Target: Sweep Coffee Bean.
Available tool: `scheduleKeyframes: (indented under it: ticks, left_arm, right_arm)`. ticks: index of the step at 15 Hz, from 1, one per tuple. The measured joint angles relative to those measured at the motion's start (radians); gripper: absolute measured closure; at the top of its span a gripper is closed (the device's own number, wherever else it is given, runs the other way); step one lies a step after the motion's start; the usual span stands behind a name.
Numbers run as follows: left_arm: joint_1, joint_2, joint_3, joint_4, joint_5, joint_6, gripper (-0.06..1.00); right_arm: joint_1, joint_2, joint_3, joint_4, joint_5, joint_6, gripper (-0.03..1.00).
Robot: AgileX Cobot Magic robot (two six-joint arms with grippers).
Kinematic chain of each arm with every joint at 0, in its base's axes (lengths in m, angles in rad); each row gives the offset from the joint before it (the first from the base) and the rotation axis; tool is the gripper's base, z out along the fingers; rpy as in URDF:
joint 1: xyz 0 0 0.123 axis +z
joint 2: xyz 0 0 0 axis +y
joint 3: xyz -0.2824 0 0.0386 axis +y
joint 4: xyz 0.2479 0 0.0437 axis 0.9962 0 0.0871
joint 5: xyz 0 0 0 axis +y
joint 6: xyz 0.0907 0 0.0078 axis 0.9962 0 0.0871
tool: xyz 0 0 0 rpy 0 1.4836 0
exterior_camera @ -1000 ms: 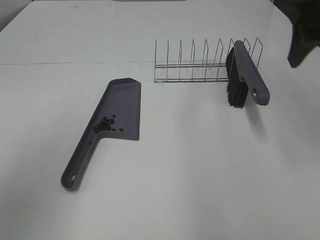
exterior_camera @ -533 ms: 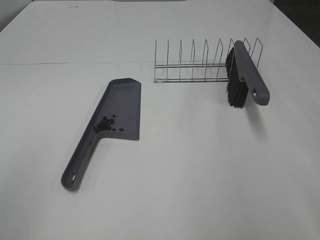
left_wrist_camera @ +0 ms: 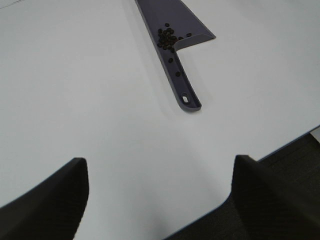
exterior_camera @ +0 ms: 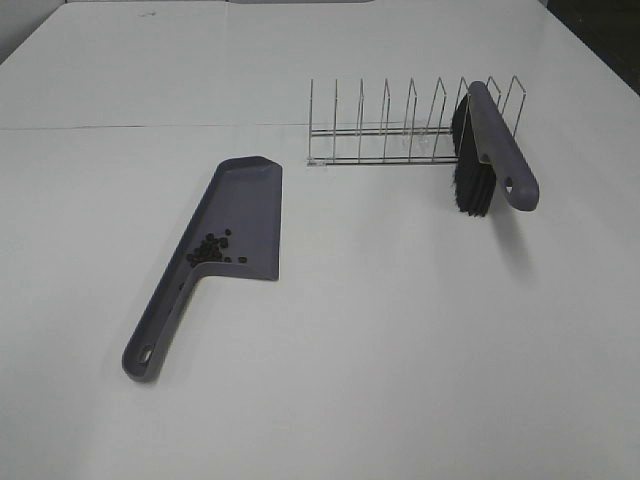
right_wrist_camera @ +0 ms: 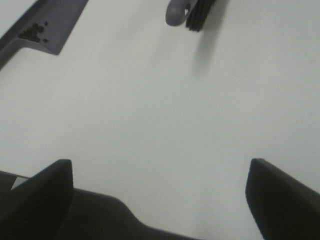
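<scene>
The coffee beans [exterior_camera: 210,250] lie in a small cluster inside a grey-purple dustpan [exterior_camera: 245,200] flat on the white table, near where its handle begins. They also show in the left wrist view [left_wrist_camera: 167,37] and the right wrist view [right_wrist_camera: 31,31]. A grey brush [exterior_camera: 495,150] with black bristles leans in the right end of a wire rack [exterior_camera: 385,125]. Neither gripper shows in the exterior view. My left gripper [left_wrist_camera: 157,200] is open and empty, well back from the dustpan handle [left_wrist_camera: 180,80]. My right gripper [right_wrist_camera: 160,200] is open and empty, far from the brush [right_wrist_camera: 192,12].
The white table [exterior_camera: 380,330] runs to a front edge seen in the left wrist view [left_wrist_camera: 280,150]. The wire rack stands at the back, its other slots holding nothing.
A dark arm part at the top right of the exterior view one second ago has left the view. The dustpan, beans and brush have not moved.
</scene>
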Motion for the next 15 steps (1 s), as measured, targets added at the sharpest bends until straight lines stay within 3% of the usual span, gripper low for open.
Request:
scheduleKeyframes:
  ticks: [3,15]
  left_arm:
    - [0.0,0.0,0.0,-0.001,0.0,0.0,0.22]
    - [0.0,0.0,0.0,-0.007,0.0,0.001,0.22]
  right_arm:
    - [0.001,-0.098,0.001,0.024,-0.01,-0.033,0.17]
    - [0.001,-0.098,0.001,0.024,-0.011,-0.033,0.17]
